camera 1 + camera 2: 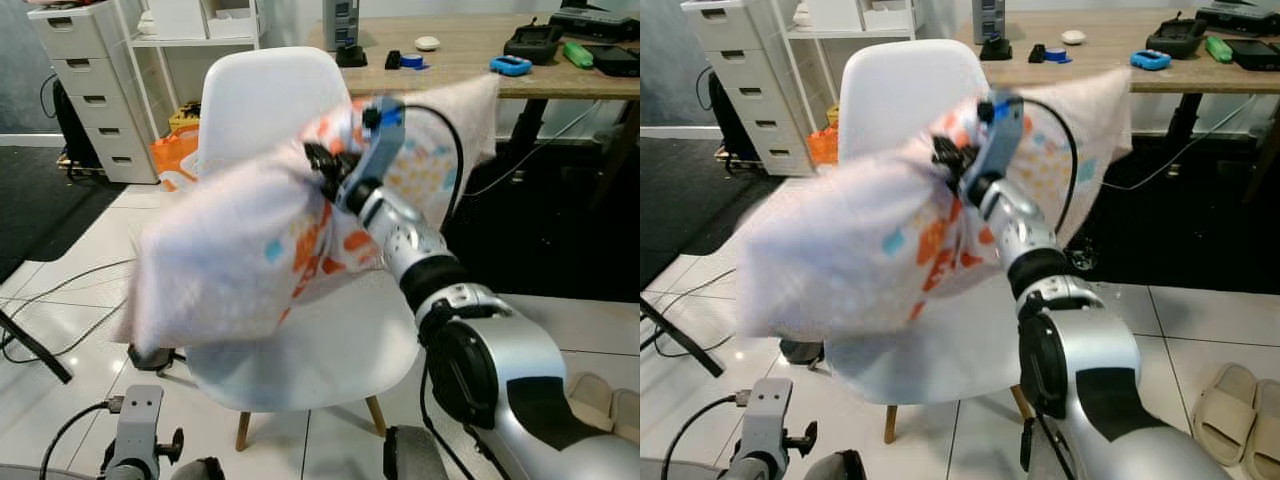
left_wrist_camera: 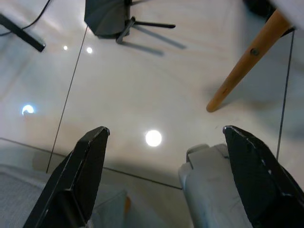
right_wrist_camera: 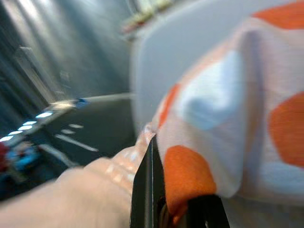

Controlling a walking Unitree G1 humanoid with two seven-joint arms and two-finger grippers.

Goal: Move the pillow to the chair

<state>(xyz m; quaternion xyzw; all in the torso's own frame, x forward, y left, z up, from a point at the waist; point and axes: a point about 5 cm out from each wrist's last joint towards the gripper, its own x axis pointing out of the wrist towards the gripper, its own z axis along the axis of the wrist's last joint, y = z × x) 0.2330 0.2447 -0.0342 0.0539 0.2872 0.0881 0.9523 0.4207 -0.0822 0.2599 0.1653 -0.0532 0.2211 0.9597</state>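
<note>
While over chair | right end effector grasping pillow | left end effector released

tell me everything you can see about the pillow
The pillow is soft, whitish cloth printed with orange, light blue and yellow patches. It is blurred in the eye views. The right gripper is shut on a bunched fold of it, holding it in the air above the seat of the white chair, in front of the chair's back. One corner reaches toward the wooden desk.
</note>
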